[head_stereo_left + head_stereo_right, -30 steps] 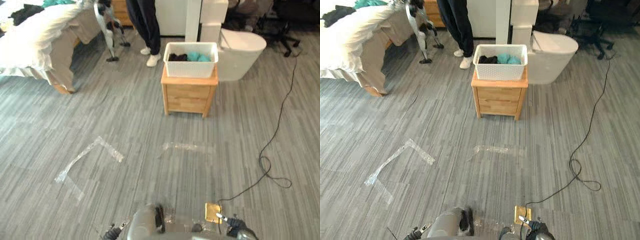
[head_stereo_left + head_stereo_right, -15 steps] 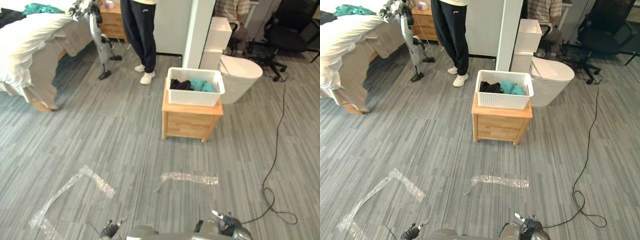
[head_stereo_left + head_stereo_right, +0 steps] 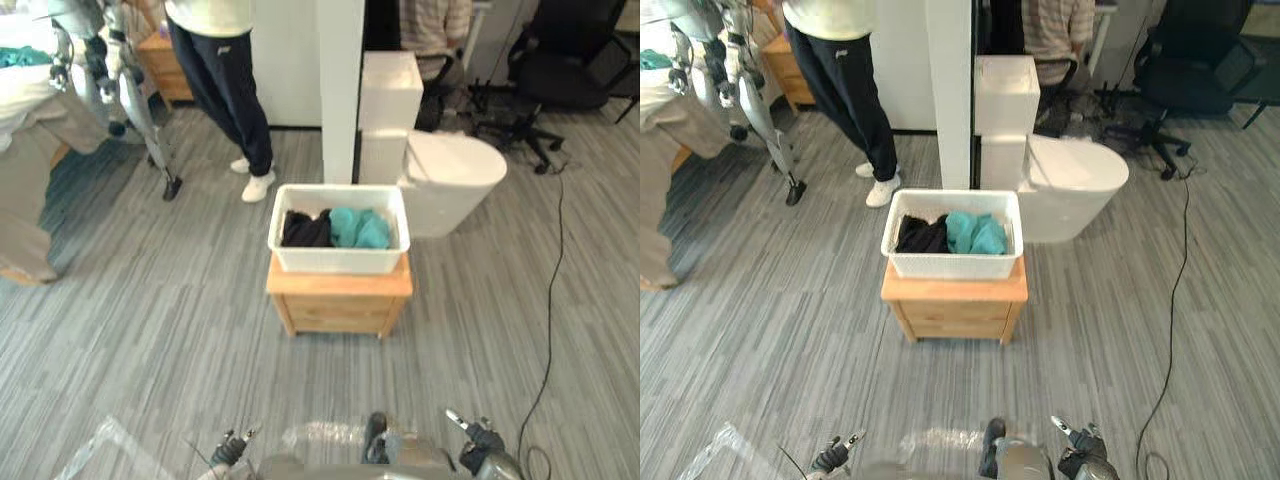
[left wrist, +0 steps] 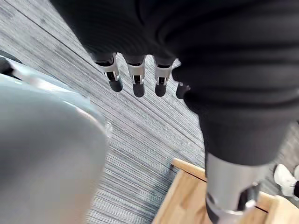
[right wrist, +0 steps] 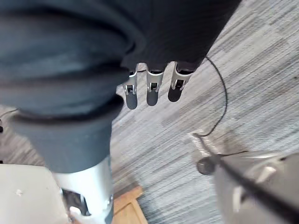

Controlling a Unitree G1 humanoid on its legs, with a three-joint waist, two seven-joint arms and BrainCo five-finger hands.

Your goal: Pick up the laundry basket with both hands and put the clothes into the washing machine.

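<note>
The white laundry basket [image 3: 338, 259] holds black clothes [image 3: 304, 229] and teal clothes [image 3: 359, 227]. It sits on a small wooden stand [image 3: 338, 304] ahead of me, mid-floor. Right behind it, to the right, is a white rounded machine [image 3: 455, 186]. My left hand [image 4: 136, 80] hangs low over the grey floor with straight fingers, holding nothing; it also shows at the lower edge of the left eye view [image 3: 229, 452]. My right hand [image 5: 150, 88] hangs the same way, empty, on the other side [image 3: 474, 440]. Both hands are well short of the basket.
A person in dark trousers and white shoes [image 3: 224, 92] stands behind the basket to the left, next to a white pillar [image 3: 340, 92]. Another robot's legs [image 3: 132, 92] and a bed [image 3: 25, 150] are far left. A seated person [image 3: 434, 22] and an office chair [image 3: 562, 68] are at the back right.
The whole picture has shifted: the camera moved closer, so basket and stand now appear larger and near the centre. Both hands stay low and empty.
</note>
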